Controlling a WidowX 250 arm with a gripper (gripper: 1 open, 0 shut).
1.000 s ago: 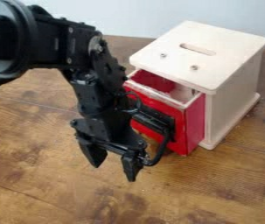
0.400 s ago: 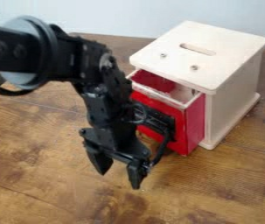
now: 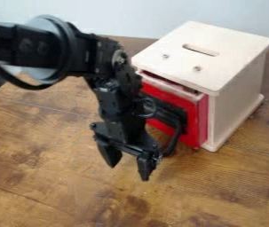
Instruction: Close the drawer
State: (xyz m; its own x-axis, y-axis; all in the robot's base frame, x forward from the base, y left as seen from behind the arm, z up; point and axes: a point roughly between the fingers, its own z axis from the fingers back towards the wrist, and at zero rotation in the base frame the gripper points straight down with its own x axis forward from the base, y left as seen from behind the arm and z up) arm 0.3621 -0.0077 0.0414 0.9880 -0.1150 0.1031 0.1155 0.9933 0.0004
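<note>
The bright red drawer [image 3: 178, 105] sticks out a short way from the pale wooden box [image 3: 219, 66], less than a moment ago. Its black front plate and wire loop handle [image 3: 175, 131] are partly hidden behind my arm. My black gripper [image 3: 127, 161] points down at the table, right in front of the drawer front. Its two fingers are spread with a gap between them and hold nothing. The gripper body rests against the drawer's handle.
The box has a slot on top [image 3: 198, 48] and stands at the back right of the wooden table [image 3: 53, 177]. My black arm [image 3: 53, 53] reaches in from the upper left.
My gripper has moved right, toward the box, and the red drawer has slid further into the box. The fingers stay spread.
</note>
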